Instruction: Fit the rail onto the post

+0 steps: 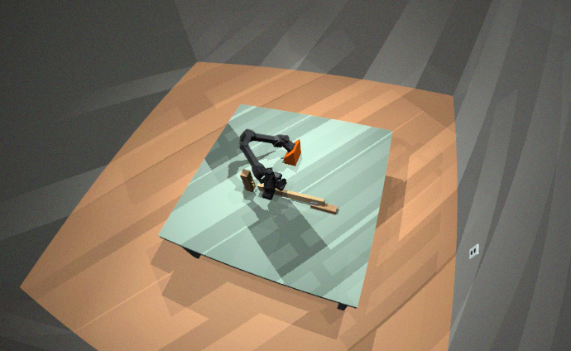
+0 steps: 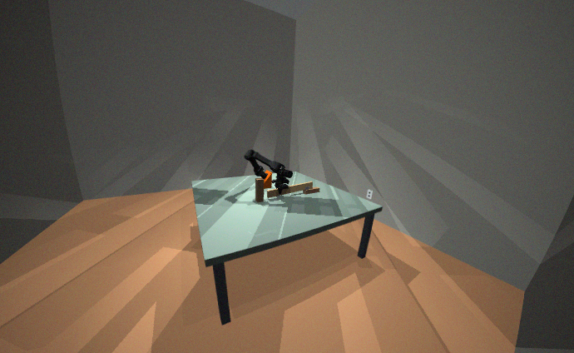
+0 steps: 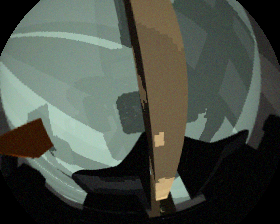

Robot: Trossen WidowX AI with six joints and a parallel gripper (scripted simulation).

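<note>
The rail [image 1: 296, 196] lies on the table [image 1: 331, 165], a long pale wooden bar whose long axis runs from the post [image 1: 247, 180] out to the footboard block [image 1: 325, 208]. Its far end sits at the block; its near end points toward the post, close to it. Whether that near end touches the post cannot be told, because the gripper [image 1: 268, 191] and the arm's wrist cover that stretch in the top view, and the exterior view is too small to settle it. The pegs and the holes in the rail's end cannot be made out in any view. In the exterior view the rail [image 2: 290, 189] looks to climb slightly away from the post [image 2: 259, 189], though at that size the tilt is hard to judge.

The gripper is clamped across the rail near its post end, fingers drawn in narrow against the wood. In the wrist view the rail [image 3: 163, 96] runs straight up the middle, away from the camera, and its far end is cut off by the edge of the round view. The dark finger shapes at the bottom blend into shadow.

The arm [image 1: 253, 152] arches over from behind the post to its base by an orange wedge [image 1: 293, 153], which stands well apart from the post. A corner of that wedge [image 3: 23, 140] shows at the left of the wrist view.
</note>
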